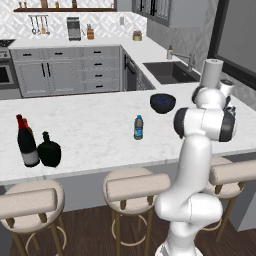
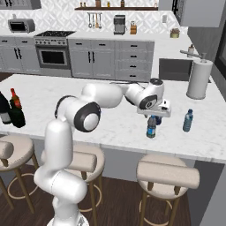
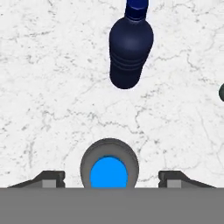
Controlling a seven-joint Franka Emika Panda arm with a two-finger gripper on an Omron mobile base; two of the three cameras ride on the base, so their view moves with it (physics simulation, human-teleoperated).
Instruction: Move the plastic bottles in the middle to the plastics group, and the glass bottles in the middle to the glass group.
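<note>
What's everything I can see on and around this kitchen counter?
wine bottles: two, dark with red tops, counter's left end
squat bottle: one, glossy black, beside the wine bottles
water bottles: two, clear with blue labels; one mid-counter, one directly under the gripper
dark-blue bottle: one, close to the bottle under the gripper
slim bluish bottle: one, near the paper towel
bowl: one, dark, by the sink
paper towel roll: one, white, upright
sink: one, dark, back counter
stools: three, beige, in front
arm: one, white
gripper: one, open, fingertips either side of the cap
</note>
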